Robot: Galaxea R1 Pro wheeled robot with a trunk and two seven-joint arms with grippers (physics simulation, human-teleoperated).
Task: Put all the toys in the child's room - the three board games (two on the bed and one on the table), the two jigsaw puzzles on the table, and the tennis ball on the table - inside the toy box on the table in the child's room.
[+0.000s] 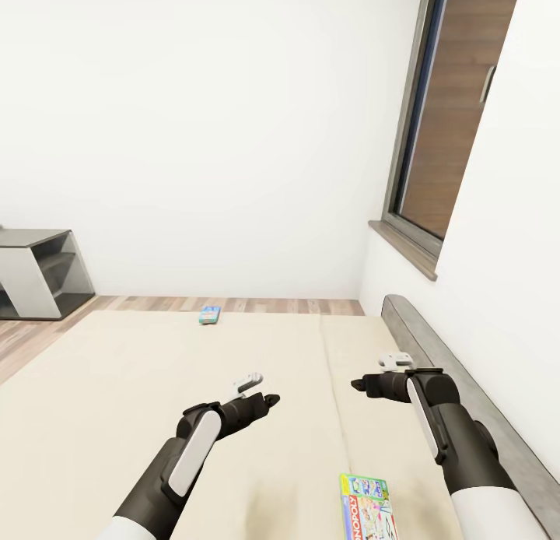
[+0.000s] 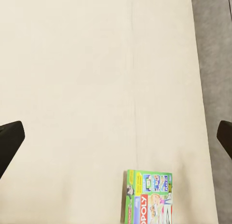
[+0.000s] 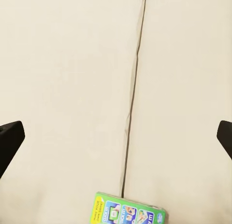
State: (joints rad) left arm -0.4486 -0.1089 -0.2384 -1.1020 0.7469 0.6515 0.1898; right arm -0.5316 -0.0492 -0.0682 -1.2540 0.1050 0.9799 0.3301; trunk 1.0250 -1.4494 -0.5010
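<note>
Head view: Monopoly box point(image 1: 368, 507) lies flat, lengthwise along bed point(image 1: 117, 384); both tools gape wide.

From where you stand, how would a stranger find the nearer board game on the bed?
Start at the wide cream bed under the window. Near its close edge, between the two arms and nearer the right one, lies a flat green Monopoly box. The other game, the small blue box, lies at the far edge.
</note>
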